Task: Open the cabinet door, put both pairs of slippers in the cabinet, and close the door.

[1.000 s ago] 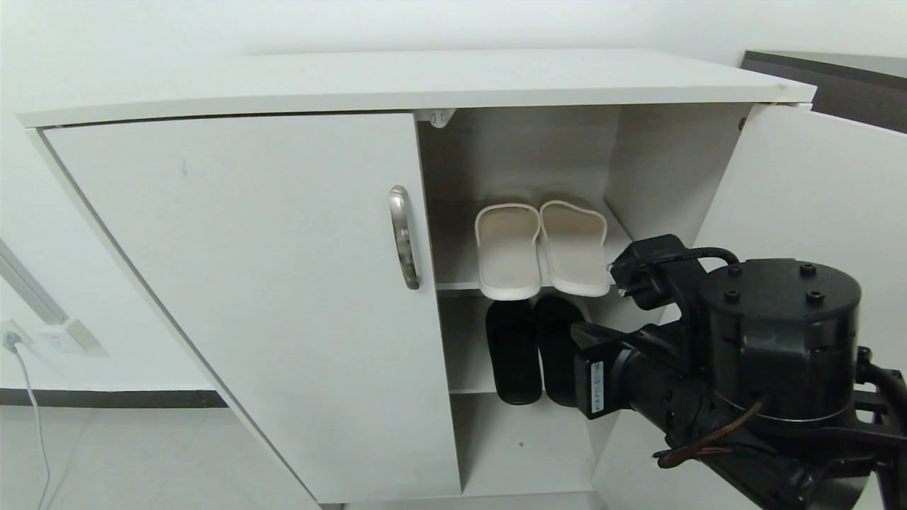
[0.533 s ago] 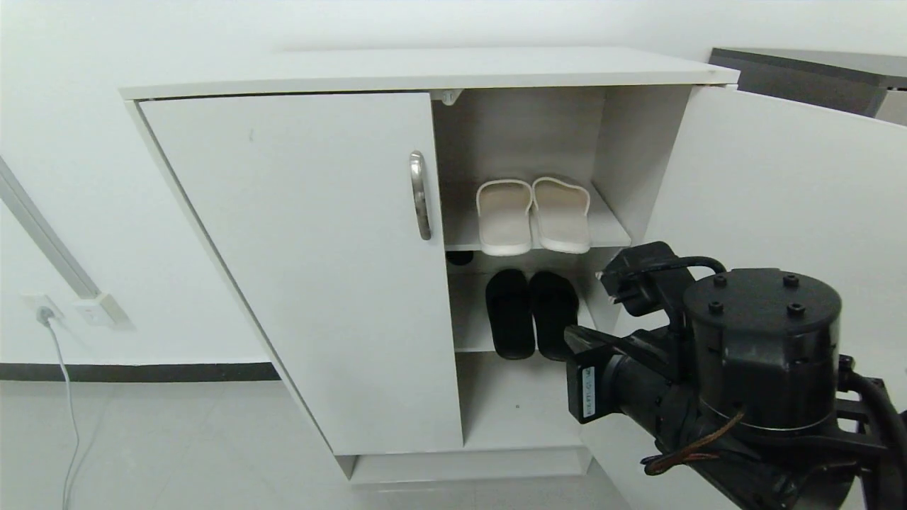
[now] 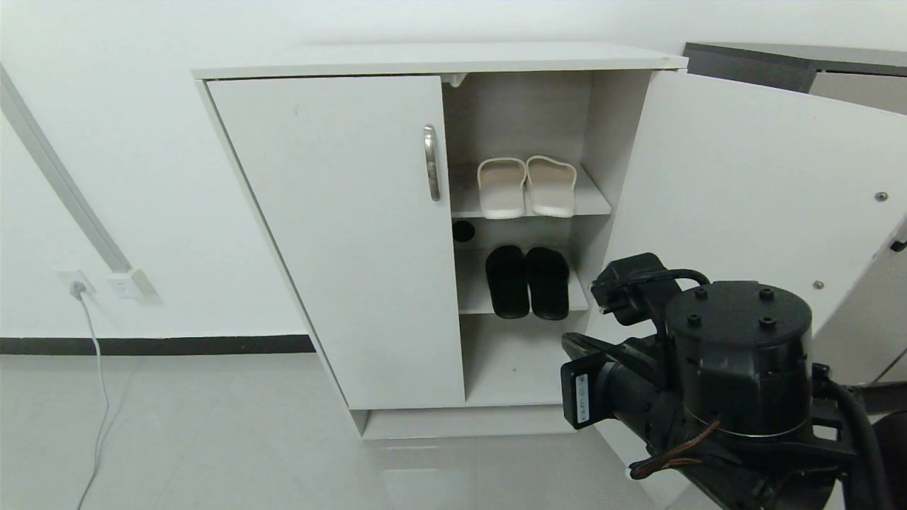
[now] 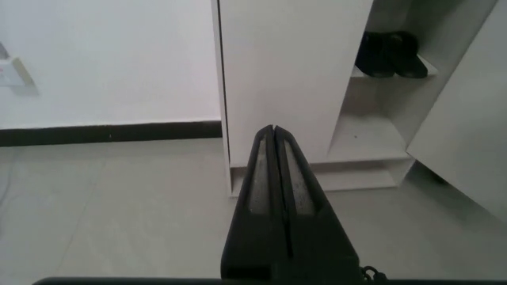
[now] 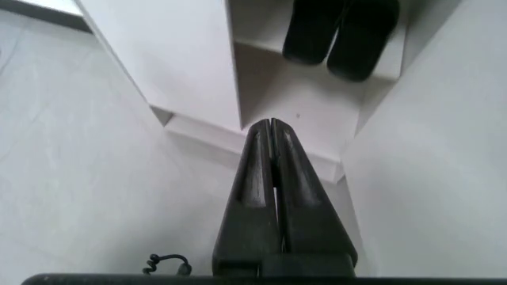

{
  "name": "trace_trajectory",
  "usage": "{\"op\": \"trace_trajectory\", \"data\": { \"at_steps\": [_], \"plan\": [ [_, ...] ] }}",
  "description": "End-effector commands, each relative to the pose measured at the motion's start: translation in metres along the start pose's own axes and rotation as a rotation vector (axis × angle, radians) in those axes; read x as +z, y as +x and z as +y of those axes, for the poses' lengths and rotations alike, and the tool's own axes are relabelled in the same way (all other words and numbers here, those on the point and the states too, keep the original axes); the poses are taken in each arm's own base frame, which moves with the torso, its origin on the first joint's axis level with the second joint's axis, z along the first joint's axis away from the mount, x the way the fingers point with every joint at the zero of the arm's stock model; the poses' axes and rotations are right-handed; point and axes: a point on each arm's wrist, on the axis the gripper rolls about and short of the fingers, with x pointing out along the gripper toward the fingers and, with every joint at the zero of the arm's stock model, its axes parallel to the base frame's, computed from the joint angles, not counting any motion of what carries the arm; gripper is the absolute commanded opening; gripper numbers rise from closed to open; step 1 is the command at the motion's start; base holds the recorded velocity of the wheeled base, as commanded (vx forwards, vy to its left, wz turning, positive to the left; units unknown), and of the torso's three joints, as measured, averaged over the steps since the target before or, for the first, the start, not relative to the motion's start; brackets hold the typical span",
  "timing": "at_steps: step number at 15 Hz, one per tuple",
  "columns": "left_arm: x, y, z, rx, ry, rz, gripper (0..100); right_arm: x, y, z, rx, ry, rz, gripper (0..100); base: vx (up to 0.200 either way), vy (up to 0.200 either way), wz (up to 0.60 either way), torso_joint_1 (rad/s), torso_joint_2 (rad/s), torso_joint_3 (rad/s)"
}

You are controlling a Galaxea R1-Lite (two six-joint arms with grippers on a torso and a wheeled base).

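The white cabinet (image 3: 439, 58) stands with its left door (image 3: 340, 227) closed and its right door (image 3: 744, 198) swung wide open. A white pair of slippers (image 3: 526, 186) rests on the upper shelf, side by side. On the shelf below lies a black pair (image 3: 527, 282), which the wrist views also catch (image 4: 390, 54) (image 5: 341, 32). My right gripper (image 5: 272, 125) is shut and holds nothing; it hovers above the floor in front of the cabinet's bottom compartment, beside the open door (image 5: 444, 158). My left gripper (image 4: 273, 133) is shut and holds nothing too, out before the closed door.
A metal handle (image 3: 431, 172) sits on the closed door's edge. Grey tiled floor (image 3: 212, 439) lies open in front of the cabinet. A wall outlet with a hanging cable (image 3: 74, 289) is at the left. A dark-topped unit (image 3: 779, 60) stands behind the open door.
The head view has drawn back from the cabinet, so more floor and wall show. The slippers and both doors stay as they were; the right arm keeps its pose.
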Motion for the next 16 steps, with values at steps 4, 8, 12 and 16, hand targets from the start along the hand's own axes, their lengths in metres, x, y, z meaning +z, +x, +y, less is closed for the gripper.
{"op": "trace_trajectory", "data": {
  "at_steps": [4, 8, 12, 16],
  "plan": [
    [0.0, 0.0001, 0.0, 0.002, -0.002, 0.001, 0, -0.0054, 0.006, -0.0021, -0.016, -0.012, 0.018, 0, 0.0, 0.0, 0.0, 0.0, 0.0, 0.0],
    [0.0, 0.0001, 0.0, 0.002, -0.002, 0.001, 0, -0.0079, 0.0061, -0.0025, -0.018, -0.017, 0.026, 0, 0.0, 0.0, 0.0, 0.0, 0.0, 0.0],
    [0.0, 0.0001, 0.0, 0.002, -0.002, 0.001, 0, -0.0087, 0.006, -0.0027, -0.018, -0.02, 0.028, 0, 0.0, 0.0, 0.0, 0.0, 0.0, 0.0],
    [0.0, 0.0001, 0.0, 0.002, -0.002, 0.001, 0, -0.01, 0.0058, -0.0031, -0.02, -0.027, 0.032, 0, 0.0, 0.0, 0.0, 0.0, 0.0, 0.0]
  ]
}}
